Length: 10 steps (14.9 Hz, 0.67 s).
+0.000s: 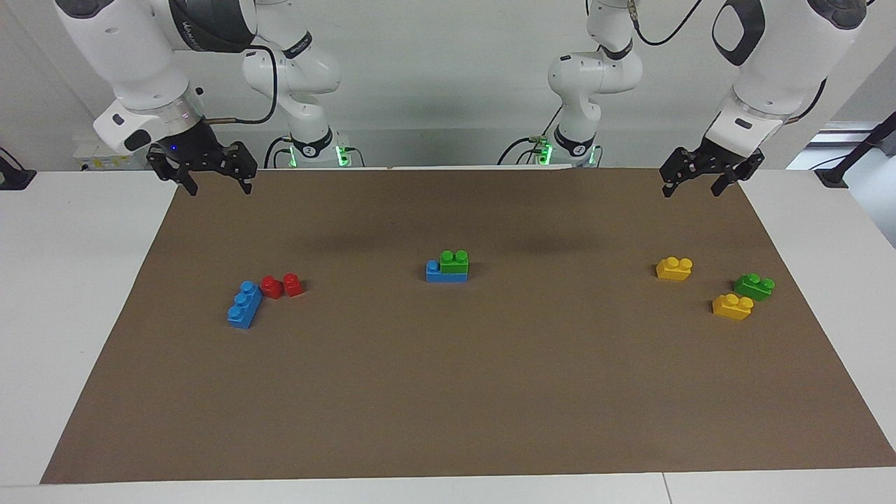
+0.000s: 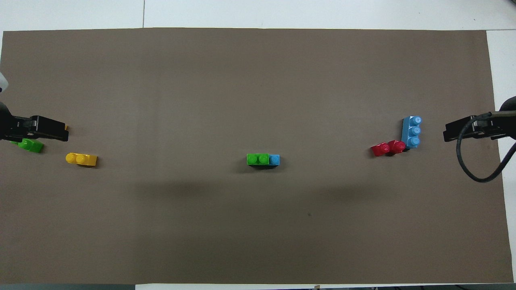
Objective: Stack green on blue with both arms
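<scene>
Two grippers hang raised and empty over the middle of the brown mat's short ends, fingers spread apart. Starting at the right arm's end: right gripper, then a loose blue brick touching a red brick. Mid-table, the green brick sits on its blue brick, one blue stud uncovered. Toward the left arm's end lie two yellow bricks, a spare green brick, and the left gripper. The stack looks finished; keeping both arms clear seems best.
</scene>
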Available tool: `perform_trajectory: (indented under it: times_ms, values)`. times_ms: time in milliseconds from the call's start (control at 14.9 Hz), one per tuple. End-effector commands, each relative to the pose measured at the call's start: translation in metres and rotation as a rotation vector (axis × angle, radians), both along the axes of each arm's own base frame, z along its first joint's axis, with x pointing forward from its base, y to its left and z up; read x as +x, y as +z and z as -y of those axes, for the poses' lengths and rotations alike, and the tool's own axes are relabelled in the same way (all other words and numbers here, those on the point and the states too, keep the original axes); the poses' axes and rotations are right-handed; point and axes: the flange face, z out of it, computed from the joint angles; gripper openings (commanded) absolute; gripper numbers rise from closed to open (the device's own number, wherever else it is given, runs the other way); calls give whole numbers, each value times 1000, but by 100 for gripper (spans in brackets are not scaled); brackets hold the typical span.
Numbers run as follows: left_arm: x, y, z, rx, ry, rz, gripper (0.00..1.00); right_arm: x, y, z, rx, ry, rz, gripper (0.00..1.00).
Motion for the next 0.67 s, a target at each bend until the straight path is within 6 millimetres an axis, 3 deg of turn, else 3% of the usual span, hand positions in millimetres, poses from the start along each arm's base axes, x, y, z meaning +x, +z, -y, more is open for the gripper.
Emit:
perform_trajectory:
  times_ms: [0, 604]
  values:
    - [6, 3, -1, -23, -24, -14, 100, 4, 9, 5, -12, 19, 0, 100]
    - [9, 1, 9, 48, -52, -8, 100, 6, 2, 8, -14, 11, -18, 100]
